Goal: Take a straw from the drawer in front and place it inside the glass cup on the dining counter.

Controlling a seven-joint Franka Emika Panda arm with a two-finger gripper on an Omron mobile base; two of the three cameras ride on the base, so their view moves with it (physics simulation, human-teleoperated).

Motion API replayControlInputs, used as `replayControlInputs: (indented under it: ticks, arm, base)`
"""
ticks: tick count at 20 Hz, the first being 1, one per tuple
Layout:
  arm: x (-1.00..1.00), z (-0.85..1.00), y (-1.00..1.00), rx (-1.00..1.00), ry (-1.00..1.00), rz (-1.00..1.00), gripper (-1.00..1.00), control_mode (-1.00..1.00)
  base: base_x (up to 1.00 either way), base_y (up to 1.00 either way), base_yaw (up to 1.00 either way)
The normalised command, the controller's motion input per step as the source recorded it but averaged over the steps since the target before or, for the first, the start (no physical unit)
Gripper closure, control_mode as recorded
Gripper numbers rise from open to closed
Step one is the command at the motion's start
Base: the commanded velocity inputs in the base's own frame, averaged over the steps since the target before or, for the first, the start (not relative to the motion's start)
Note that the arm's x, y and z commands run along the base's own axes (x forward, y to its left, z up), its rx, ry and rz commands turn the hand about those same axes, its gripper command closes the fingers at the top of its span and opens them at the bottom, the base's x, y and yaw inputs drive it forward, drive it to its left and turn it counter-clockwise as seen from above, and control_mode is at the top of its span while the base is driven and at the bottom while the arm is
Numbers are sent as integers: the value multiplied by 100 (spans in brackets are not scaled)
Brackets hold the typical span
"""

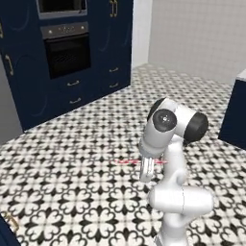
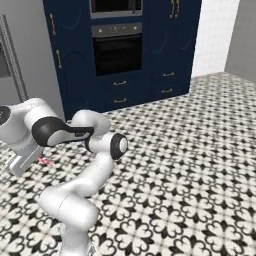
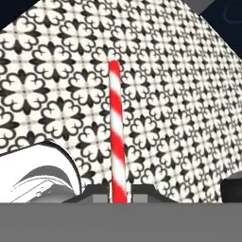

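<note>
We see the straw [image 3: 117, 137], a thin stick with red and white stripes, clamped partway along between the two dark fingertips of the pincer [image 3: 119, 190], whose jaws are closed tight on it. In the hand view the straw runs straight away from the fingertips, over a floor [image 3: 179, 108] of black and white flower-patterned tiles. In the left base view the straw [image 1: 126, 162] lies roughly level, sticking out to both sides of the pincer [image 1: 147, 177], which hangs pointing down from the white arm [image 1: 174, 126] above the floor [image 1: 72, 158]. In the right base view the pincer [image 2: 19, 164] sits at the far left, with a short piece of the straw [image 2: 46, 161] showing just beside it. Behind the arm stands a wall of tall navy cabinets [image 1: 29, 91] with gold handles, holding a built-in black oven [image 2: 117, 52]. At the right edge of the left base view we see the corner of a navy-based surface [image 1: 235, 120] with a pale top.
</note>
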Motion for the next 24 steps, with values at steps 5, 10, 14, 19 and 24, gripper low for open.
replayControlInputs:
  ticks: [5,10,14,19,24]
  arm:
    - [0,0,0,0,0,0,100,100]
    - [0,0,0,0,0,0,100,100]
    - [0,0,0,0,0,0,100,100]
    - [0,0,0,0,0,0,100,100]
    - [0,0,0,0,0,0,100,100]
  base:
    - [49,-3,-42]
    - [92,0,-35]
    - [95,0,-38]
    - [99,2,-40]
    - [100,25,-39]
